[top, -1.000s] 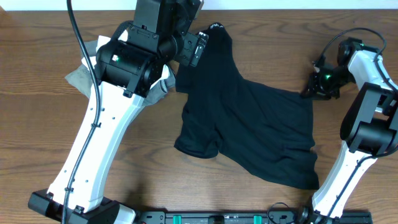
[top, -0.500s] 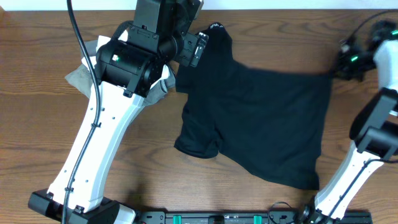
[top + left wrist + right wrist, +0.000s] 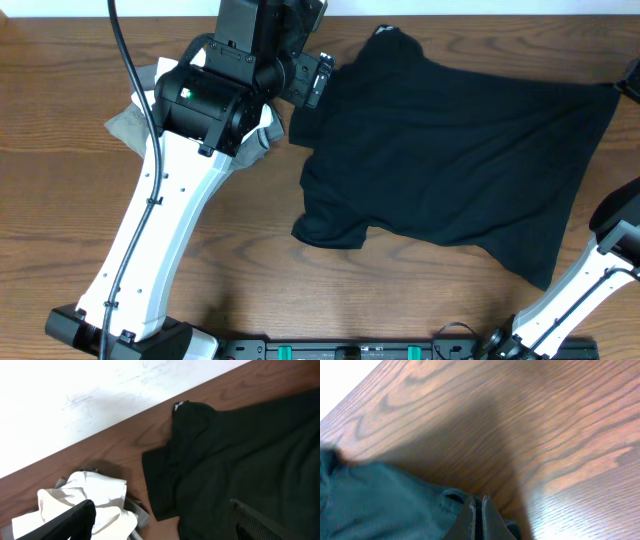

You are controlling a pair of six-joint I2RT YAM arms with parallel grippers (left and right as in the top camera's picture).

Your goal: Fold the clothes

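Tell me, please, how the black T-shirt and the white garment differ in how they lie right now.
The black T-shirt is spread wide over the table; the white garment sits bunched in a small heap. The right gripper pinches the black T-shirt's edge, while nothing holds the white garment. Both rest on the wooden table.

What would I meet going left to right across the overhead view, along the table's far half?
grey and white garments → black T-shirt → right gripper at the frame's edge, shut on it. The left arm overlaps the garments, so it is left out.
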